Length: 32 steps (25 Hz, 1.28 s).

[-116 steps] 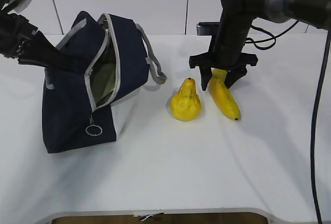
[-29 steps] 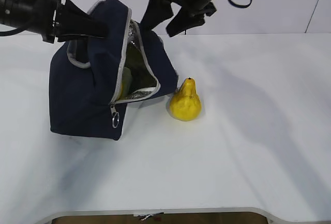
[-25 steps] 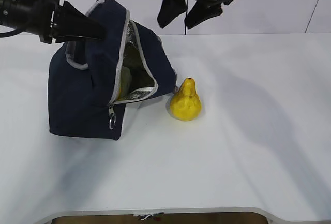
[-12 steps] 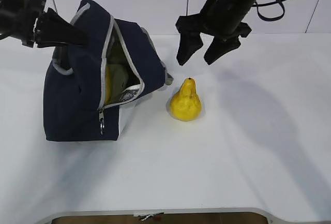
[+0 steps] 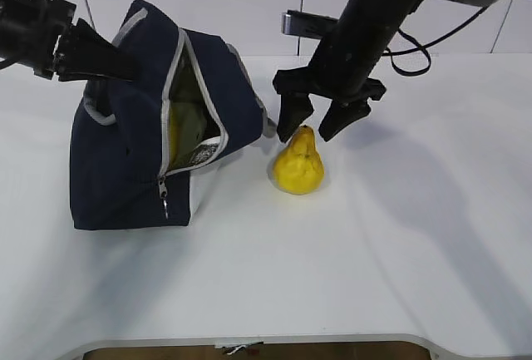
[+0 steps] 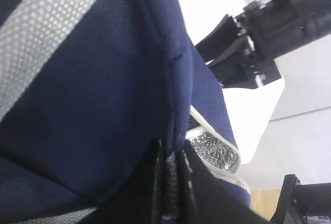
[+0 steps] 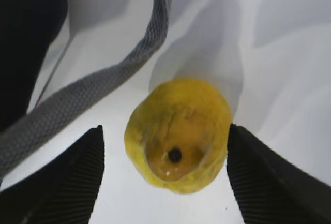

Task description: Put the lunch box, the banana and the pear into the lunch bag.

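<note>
I see the white desk (image 5: 274, 285) carrying the whole set-up. On its left half stands the navy-blue lunch bag (image 5: 125, 165), boxy, tilted back, with its grey-trimmed zipper mouth gaping toward the camera and a white side panel low on its right face. Inside the mouth I make out a sage-green surface and a strip of yellow; I cannot tell for certain which items these are. A ring zipper pull (image 5: 163, 208) hangs at the lower end of the opening. A grey webbing handle (image 7: 83, 97) trails from the bag onto the desk, passing just beside the pear.

The right arm reaches down from the upper right, and the right tool (image 5: 319, 123) hangs directly over the pear, its jaws spread wide, one finger on either side of the pear's neck and clear of the skin. In the right wrist view both black ribbed fingers (image 7: 83, 175) flank the fruit with gaps on both sides.

The left tool (image 5: 91, 51) sits at the bag's upper left rim; in the left wrist view its jaws are pinched narrow on a fold of the navy fabric (image 6: 173, 177).

The pear (image 5: 298, 163) stands upright on the desk, just right of the bag, dark stem spot uppermost.
</note>
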{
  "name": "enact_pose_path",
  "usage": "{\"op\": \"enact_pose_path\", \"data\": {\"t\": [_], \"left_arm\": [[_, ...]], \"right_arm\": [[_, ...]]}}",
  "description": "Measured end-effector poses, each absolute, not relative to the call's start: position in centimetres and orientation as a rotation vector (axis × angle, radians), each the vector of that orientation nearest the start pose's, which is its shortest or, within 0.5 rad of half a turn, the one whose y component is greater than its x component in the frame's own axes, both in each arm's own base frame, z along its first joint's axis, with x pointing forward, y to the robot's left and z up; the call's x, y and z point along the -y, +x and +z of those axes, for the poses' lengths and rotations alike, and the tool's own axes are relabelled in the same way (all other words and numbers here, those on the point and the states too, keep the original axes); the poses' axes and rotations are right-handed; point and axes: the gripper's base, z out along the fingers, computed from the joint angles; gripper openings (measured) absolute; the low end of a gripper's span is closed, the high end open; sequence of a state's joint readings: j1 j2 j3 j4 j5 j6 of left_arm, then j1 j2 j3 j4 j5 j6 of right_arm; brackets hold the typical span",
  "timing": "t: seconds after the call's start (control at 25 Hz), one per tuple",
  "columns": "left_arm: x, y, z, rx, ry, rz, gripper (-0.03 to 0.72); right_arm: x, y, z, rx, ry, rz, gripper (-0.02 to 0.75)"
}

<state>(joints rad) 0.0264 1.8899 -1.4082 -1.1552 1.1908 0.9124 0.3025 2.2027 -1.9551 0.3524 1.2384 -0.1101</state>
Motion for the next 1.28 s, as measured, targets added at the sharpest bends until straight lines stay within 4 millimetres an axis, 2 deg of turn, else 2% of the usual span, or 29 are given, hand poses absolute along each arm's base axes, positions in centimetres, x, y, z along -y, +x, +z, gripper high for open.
{"op": "enact_pose_path", "data": {"t": [0.36, 1.28], "left_arm": [[6.7, 38.5, 25.8, -2.335, 0.479, -1.251, 0.015], [6.7, 38.5, 25.8, -2.337, 0.48, -1.249, 0.015]], "right_arm": [[-16.9, 44.4, 21.9, -2.862, -0.444, 0.53, 0.582], [-16.9, 44.6, 19.3, -2.934, -0.458, 0.503, 0.562]]}}
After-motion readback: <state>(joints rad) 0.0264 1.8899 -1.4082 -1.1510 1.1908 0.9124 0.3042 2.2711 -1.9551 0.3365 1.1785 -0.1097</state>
